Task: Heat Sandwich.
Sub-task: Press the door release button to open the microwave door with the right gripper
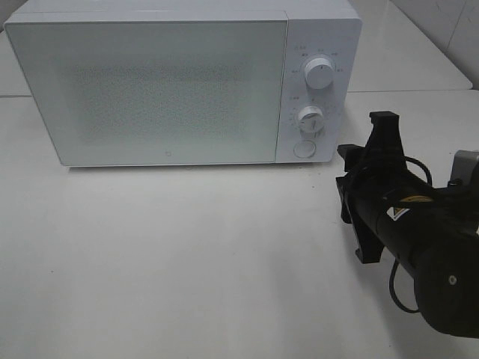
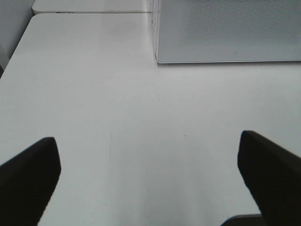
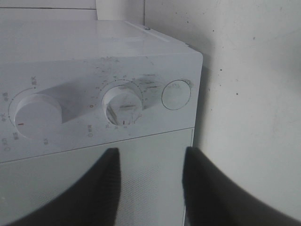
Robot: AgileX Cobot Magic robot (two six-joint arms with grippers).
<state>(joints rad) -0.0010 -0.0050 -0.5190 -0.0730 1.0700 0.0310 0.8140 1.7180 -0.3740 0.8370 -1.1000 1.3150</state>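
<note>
The white microwave (image 1: 179, 90) stands at the back of the table with its frosted door (image 1: 150, 90) shut. The sandwich is out of view in every frame. My right gripper (image 1: 343, 178) hovers just right of the control panel, turned on its side, near the round button (image 1: 304, 149). In the right wrist view its fingers (image 3: 109, 169) stand apart with nothing between them, facing the lower dial (image 3: 122, 104) and the button (image 3: 176, 94). My left gripper (image 2: 146, 139) is wide open over bare table (image 2: 141, 94), in front of the microwave's left corner (image 2: 157, 56).
The panel carries an upper dial (image 1: 320, 73) and a lower dial (image 1: 309, 117). The white table (image 1: 187, 254) runs in front of the microwave. A second white surface (image 1: 419, 52) lies behind on the right, by a tiled wall.
</note>
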